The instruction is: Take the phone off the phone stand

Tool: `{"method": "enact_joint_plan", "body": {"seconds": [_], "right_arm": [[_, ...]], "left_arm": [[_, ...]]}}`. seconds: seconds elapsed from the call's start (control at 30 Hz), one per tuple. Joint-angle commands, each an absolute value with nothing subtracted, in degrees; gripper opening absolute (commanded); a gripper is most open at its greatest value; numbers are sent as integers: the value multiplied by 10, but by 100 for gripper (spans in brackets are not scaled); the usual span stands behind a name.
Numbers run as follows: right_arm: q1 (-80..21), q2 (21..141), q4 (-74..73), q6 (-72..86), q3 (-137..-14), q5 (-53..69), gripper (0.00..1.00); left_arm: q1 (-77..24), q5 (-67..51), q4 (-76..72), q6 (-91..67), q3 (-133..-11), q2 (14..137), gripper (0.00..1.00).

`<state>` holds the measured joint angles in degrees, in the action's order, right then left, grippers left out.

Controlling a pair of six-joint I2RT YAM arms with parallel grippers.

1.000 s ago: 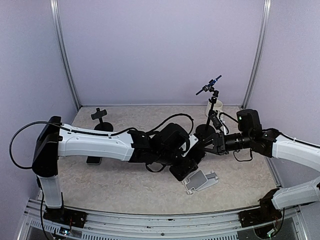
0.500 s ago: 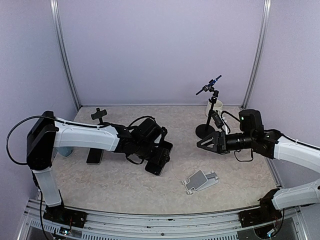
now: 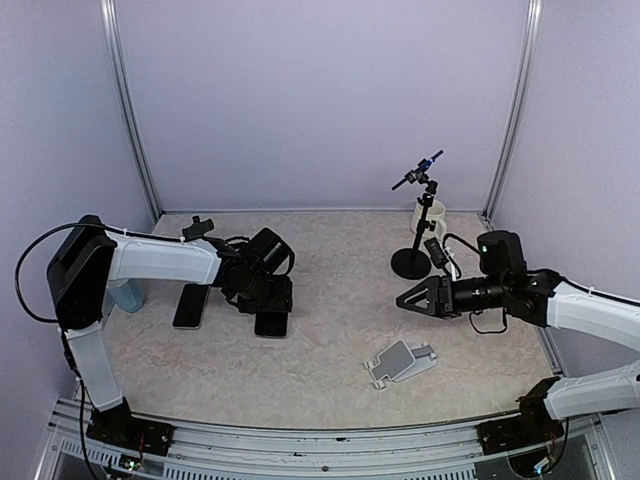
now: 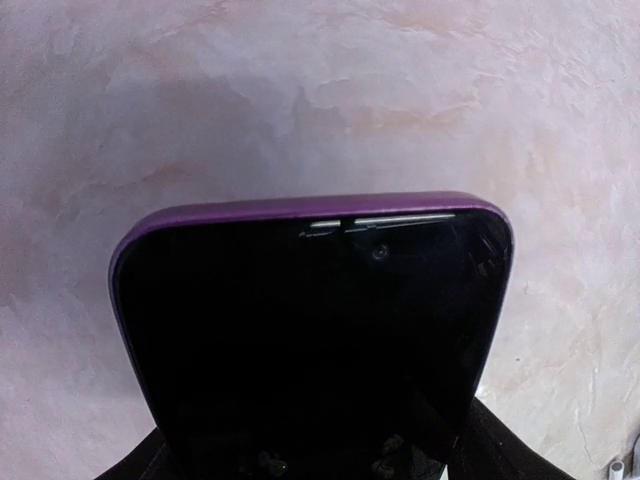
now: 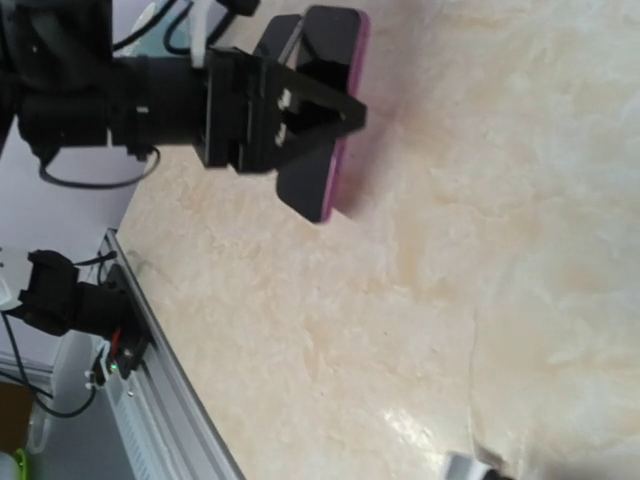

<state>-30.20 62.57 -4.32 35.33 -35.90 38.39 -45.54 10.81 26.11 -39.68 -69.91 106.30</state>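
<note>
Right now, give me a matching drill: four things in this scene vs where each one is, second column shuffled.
1 purple-cased phone
2 grey stand
3 white mug
4 second phone

A back right, by the black tripod
B lying on the table, front right of centre
C in the left gripper
D flat, left of the left gripper

Pairs: 1-C, 2-B, 3-A, 4-D

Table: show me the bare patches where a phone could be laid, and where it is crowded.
Bare: the middle, between the purple-cased phone and the right pincer; the back strip between the small black holder and the tall stand's round base. Crowded: the left, around the flat phone, and by the grey stand.
</note>
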Motion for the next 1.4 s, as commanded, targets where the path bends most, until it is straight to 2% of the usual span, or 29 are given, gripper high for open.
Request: {"method": "enact_joint_plan", "body": {"seconds": [0.0, 0.47, 0.67, 0.87, 1.2, 1.37], "right_arm": [[-299, 599, -45, 344, -337, 362, 68], [-299, 573, -50, 357, -288, 349, 66], [-298, 565, -68, 358, -279, 340, 68], [-286, 567, -67, 378, -264, 352, 69], [-280, 565, -70, 384, -248, 340, 73], [-280, 550, -42, 415, -218, 342, 69]], "left_arm": [[-439, 131, 274, -418, -701, 1074, 32], [-394, 141, 272, -391, -732, 1121, 36], [-395, 153, 274, -390, -741, 1144, 53], [-393, 166, 271, -395, -731, 1151, 65], [-394, 180, 259, -372, -730, 1149, 97], [-404, 184, 248, -353, -737, 1133, 99]]}}
